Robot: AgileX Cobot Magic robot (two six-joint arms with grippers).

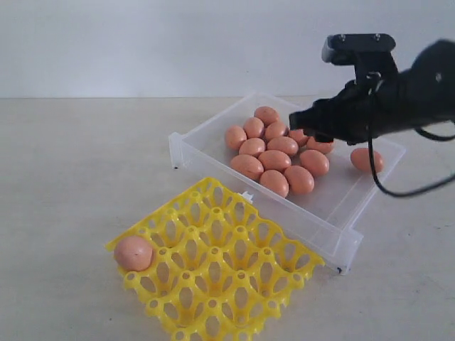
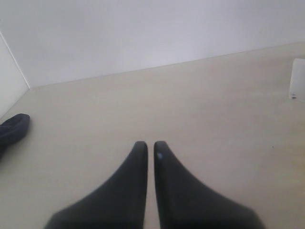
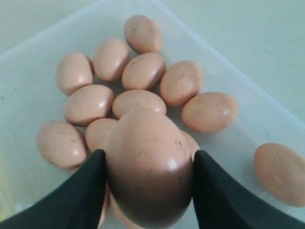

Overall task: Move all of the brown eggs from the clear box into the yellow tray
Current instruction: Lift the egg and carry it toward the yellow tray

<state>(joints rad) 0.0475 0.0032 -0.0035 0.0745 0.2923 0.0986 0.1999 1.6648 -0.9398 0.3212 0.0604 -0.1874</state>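
Observation:
My right gripper [image 3: 148, 161] is shut on a brown egg [image 3: 148, 176], one black finger on each side, just above the pile. Several more brown eggs [image 1: 274, 160] lie clustered in the clear box [image 1: 206, 131], and one egg [image 1: 366, 159] lies apart near its right wall. In the exterior view the right gripper [image 1: 304, 125] hangs over the back of the cluster and hides the held egg. The yellow tray [image 1: 220, 273] sits in front of the box with one egg [image 1: 134, 253] in its left corner cup. My left gripper [image 2: 150, 145] is shut over bare table, holding nothing.
The box and tray stand close together on a pale table against a white wall. A black cable [image 1: 398, 190] hangs from the right arm over the box's right end. In the left wrist view a dark object [image 2: 13, 130] and a white object [image 2: 297, 79] sit at the edges.

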